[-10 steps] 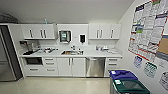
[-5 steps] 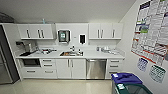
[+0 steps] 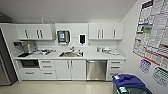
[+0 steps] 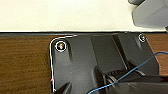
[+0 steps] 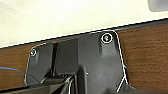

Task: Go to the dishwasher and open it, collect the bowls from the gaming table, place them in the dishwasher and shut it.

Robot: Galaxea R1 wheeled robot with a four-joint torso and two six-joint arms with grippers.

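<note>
The dishwasher (image 3: 96, 70) is a stainless-steel front with a horizontal bar handle, shut, built in under the white counter right of the sink in the head view. It stands a few paces ahead across pale floor. The bowls and the gaming table are out of view. In both wrist views the robot's own dark plate lies over the brown wood-look board of its base, with a pale floor strip beyond.
White cabinets (image 3: 67, 69) and drawers flank the dishwasher, with a sink (image 3: 71, 54) to its left. A dark oven (image 3: 29, 63) sits at the left. A blue-lidded bin (image 3: 127, 81) and a green one (image 3: 135, 90) stand at the near right by a poster wall (image 3: 152, 37).
The kitchen run has grown slightly larger and shifted in the head view, so the camera has moved closer. Nothing in the scene itself moved.
</note>
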